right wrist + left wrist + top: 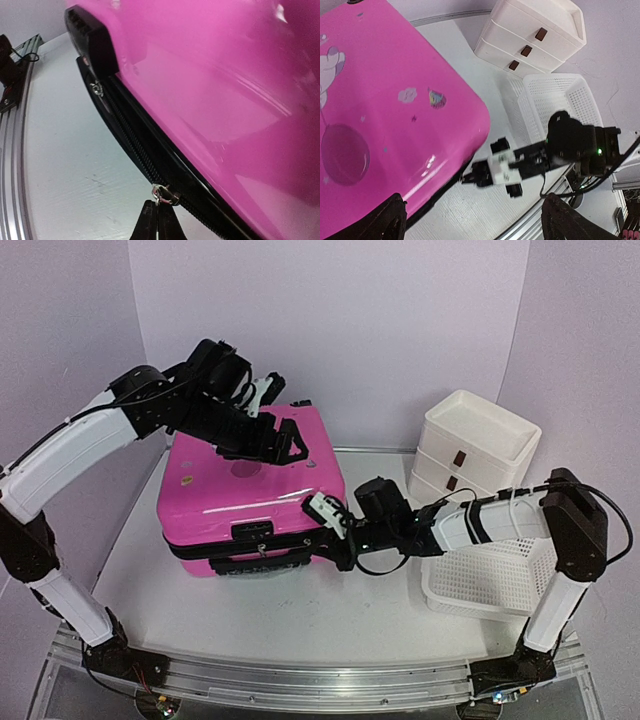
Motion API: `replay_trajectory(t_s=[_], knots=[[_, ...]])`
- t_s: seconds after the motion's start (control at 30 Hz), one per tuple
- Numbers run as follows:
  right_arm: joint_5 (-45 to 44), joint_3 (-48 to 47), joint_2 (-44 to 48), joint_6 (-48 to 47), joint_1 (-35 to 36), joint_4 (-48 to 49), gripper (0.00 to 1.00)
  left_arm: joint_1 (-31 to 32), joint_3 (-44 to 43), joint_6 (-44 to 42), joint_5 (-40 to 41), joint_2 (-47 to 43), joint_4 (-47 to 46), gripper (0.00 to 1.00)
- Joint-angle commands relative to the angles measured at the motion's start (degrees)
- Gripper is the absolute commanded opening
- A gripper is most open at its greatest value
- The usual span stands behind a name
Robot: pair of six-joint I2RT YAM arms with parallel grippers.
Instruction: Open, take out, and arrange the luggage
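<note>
The hot-pink luggage (240, 495) lies flat on the table with its black zip band facing front. My right gripper (325, 536) is at its front right corner. In the right wrist view the right gripper (158, 206) is shut on the small metal zipper pull (162, 192) on the zip band below the pink shell (210, 90). My left gripper (285, 440) hangs above the far right part of the lid, open and holding nothing. Its wrist view looks down on the luggage (385, 100), with the left gripper (477, 225) wide apart and the right gripper (470, 178) below.
A white plastic drawer stack (475, 445) stands at the back right, with a white mesh basket (490, 580) in front of it under the right arm. A black handle block (92, 42) sits on the suitcase's front side. The table's metal rail (300, 680) runs along the near edge.
</note>
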State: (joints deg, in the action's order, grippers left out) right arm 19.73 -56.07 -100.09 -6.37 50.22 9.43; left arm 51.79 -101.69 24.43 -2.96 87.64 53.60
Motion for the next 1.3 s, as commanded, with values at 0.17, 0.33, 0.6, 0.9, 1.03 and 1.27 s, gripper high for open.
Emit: replay_trajectory(t_s=[0.17,0.33,0.6,0.9,1.03,1.27], knots=[[-1.51,-7.7,-5.27,10.66,11.42,8.31,0.0,-0.05,-26.35,-10.17,-2.09,22.54,6.34,0.84],[-9.29,-5.01,-5.56,18.87,11.52,8.41,0.0,-0.02,-37.09,-14.05,-5.36,33.28,7.7,0.81],[-12.85,3.0,1.97,19.67,11.49,6.04,0.0,-0.04,-34.82,-20.46,10.43,38.26,7.98,0.81],[-21.53,11.07,10.59,17.15,11.51,3.33,0.0,-0.06,-22.69,-23.01,22.33,33.53,10.64,0.78],[-26.84,13.79,13.5,13.15,10.25,3.22,0.0,-0.32,-18.82,-21.63,22.96,31.79,10.8,0.76],[-13.11,14.3,12.97,15.93,0.36,9.44,0.0,-1.07,-15.83,-19.42,21.93,31.05,10.72,0.73]])
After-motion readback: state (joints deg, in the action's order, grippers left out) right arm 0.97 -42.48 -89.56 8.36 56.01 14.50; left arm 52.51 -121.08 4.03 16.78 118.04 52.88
